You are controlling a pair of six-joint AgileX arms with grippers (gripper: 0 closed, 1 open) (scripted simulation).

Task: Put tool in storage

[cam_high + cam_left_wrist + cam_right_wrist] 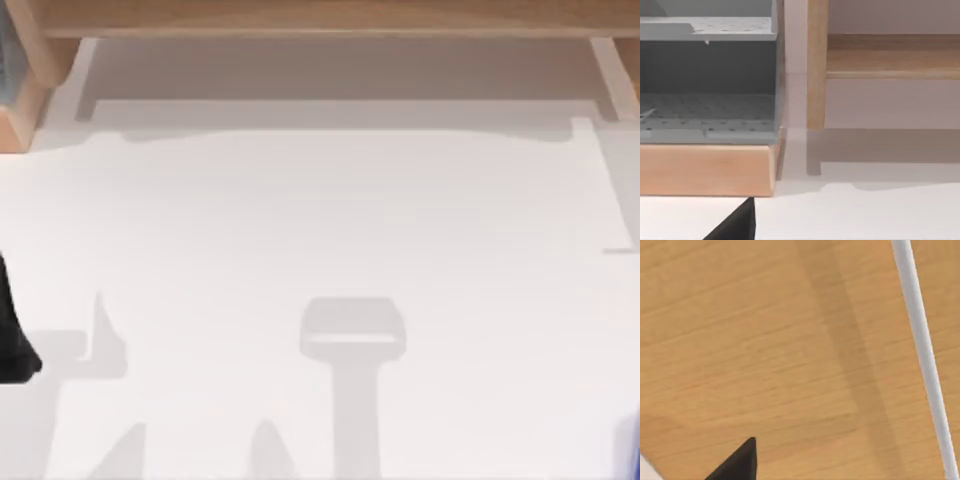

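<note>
Our left gripper (12,335) sits at the top view's left edge over the white table (330,220), below the grey storage bin (707,80); whether its jaws are released or clenched, we cannot tell.

A black shape (14,335) is cut off by the top view's left edge. In each wrist view a black pointed tip (737,225) (737,462) runs off the frame, so neither hand's state can be told.

A table (330,220) spreads across the near ground. A shelf (330,15) runs along its far edge; a bin (707,80) sits far left.
</note>
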